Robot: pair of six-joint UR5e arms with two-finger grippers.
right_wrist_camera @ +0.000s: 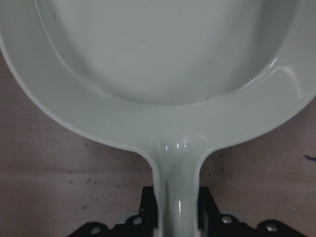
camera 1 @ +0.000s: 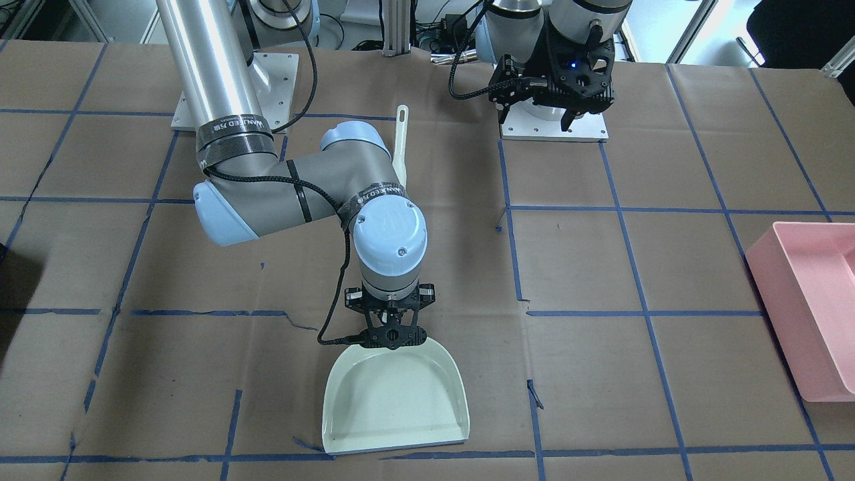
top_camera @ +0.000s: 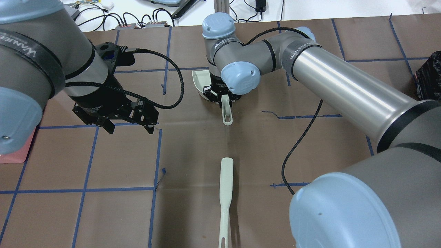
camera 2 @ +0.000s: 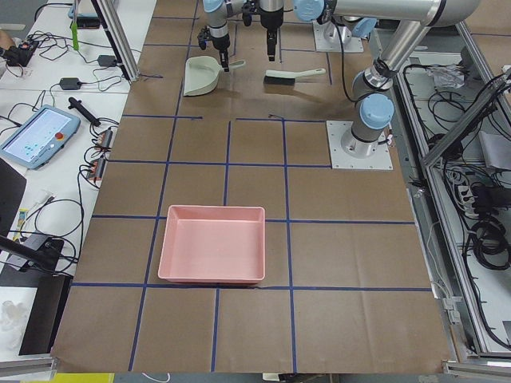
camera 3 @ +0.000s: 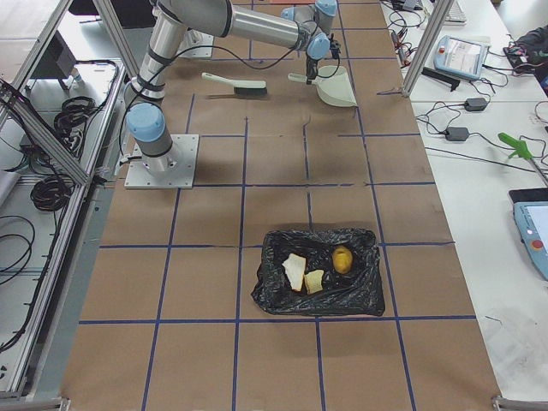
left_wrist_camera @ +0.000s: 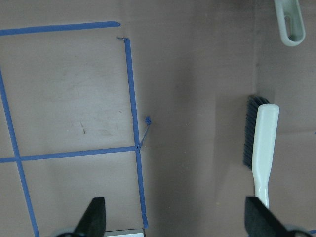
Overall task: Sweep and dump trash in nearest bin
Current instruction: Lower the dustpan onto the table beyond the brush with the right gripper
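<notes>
Right gripper [camera 1: 391, 336] clamped on dustpan [camera 1: 394, 401] handle, left gripper [left_wrist_camera: 176, 217] spread wide, empty, trash [camera 3: 295, 271] lay in black bin [camera 3: 360, 295], well apart, six o'clock of right gripper in exterior right view.

dustpan [right_wrist_camera: 163, 59]: glossy plastic | table cover [camera 1: 668, 374]: matt paper, seemingly | brush [left_wrist_camera: 262, 143]: smooth plastic

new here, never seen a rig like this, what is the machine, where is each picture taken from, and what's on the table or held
Two robot arms with two-finger grippers work at a paper-covered table. Four pictures come from fixed cameras: facing the robot, over its shoulders, and at each table end; two come from wrist cameras. The right gripper grips the empty dustpan by its handle. The left gripper hangs open near the brush on the table. The pink bin is empty; the black-lined bin holds two bread pieces and a yellow lump.
</notes>
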